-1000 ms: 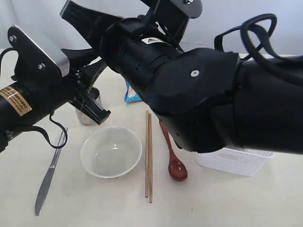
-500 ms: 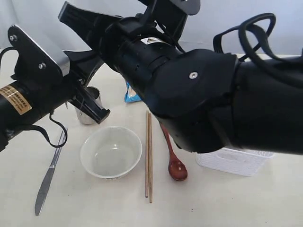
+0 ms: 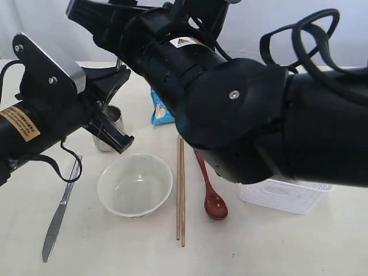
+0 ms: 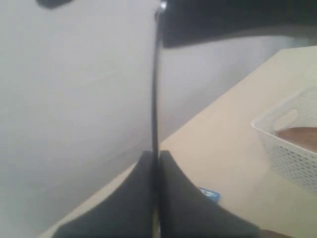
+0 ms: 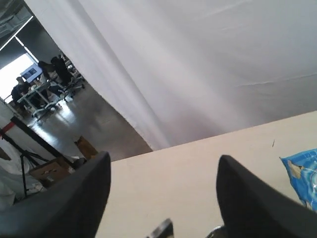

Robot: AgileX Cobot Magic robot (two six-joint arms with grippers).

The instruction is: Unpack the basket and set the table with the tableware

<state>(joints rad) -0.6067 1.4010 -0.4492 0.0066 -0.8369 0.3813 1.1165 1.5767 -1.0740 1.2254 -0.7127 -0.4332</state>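
My left gripper (image 4: pixel 154 154) (image 3: pixel 121 73) is shut on a thin dark steel handle, seemingly the fork (image 4: pixel 155 99), which stands up from between its jaws. My right gripper (image 5: pixel 163 163) (image 3: pixel 86 14) hangs open just above it, and a steel tip (image 5: pixel 166 229) shows below its jaws. On the table (image 3: pixel 287 247) lie the knife (image 3: pixel 57 214), white bowl (image 3: pixel 135 185), chopsticks (image 3: pixel 180 190) and wooden spoon (image 3: pixel 213 198). The steel cup (image 3: pixel 109 129) stands behind the bowl. The white basket (image 3: pixel 284 195) (image 4: pixel 292 148) sits at the right, with the brown plate (image 4: pixel 302 136) inside.
A blue crisp packet (image 3: pixel 161 112) (image 5: pixel 302 173) lies on the table behind the chopsticks. The bulky right arm crosses above the middle of the table and hides much of the basket. A white curtain backs the table's far edge.
My left gripper has closed on the thin handle. My right gripper has opened and risen a little away from it. The tableware lying on the table has not moved.
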